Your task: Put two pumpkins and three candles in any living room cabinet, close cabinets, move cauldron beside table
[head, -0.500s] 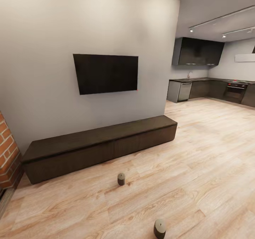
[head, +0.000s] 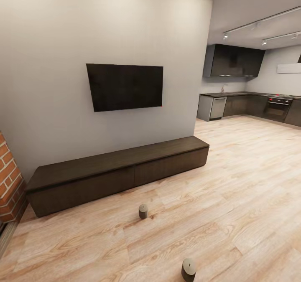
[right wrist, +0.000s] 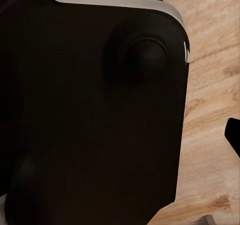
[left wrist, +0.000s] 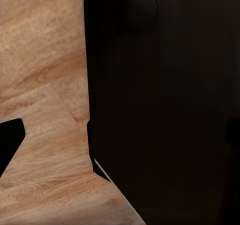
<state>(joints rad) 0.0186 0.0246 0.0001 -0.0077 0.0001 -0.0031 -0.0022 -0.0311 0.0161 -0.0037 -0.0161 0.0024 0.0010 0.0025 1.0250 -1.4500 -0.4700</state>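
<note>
Head view: the cabinet (head: pixel 117 175) stands closed under the TV (head: pixel 125 86); two candles (head: pixel 143 211) (head: pixel 189 269) stand on the floor (head: pixel 234 190) before it — apart. Wrist views: dark robot body over floor — claw state can't be told.

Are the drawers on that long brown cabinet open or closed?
Closed. The cabinet shows flat dark fronts flush along its length, with no pale inside showing. Two candles stand upright on the floor before it.

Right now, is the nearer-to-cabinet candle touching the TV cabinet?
Apart. The head view shows a strip of bare wooden floor between that candle and the cabinet front.
</note>
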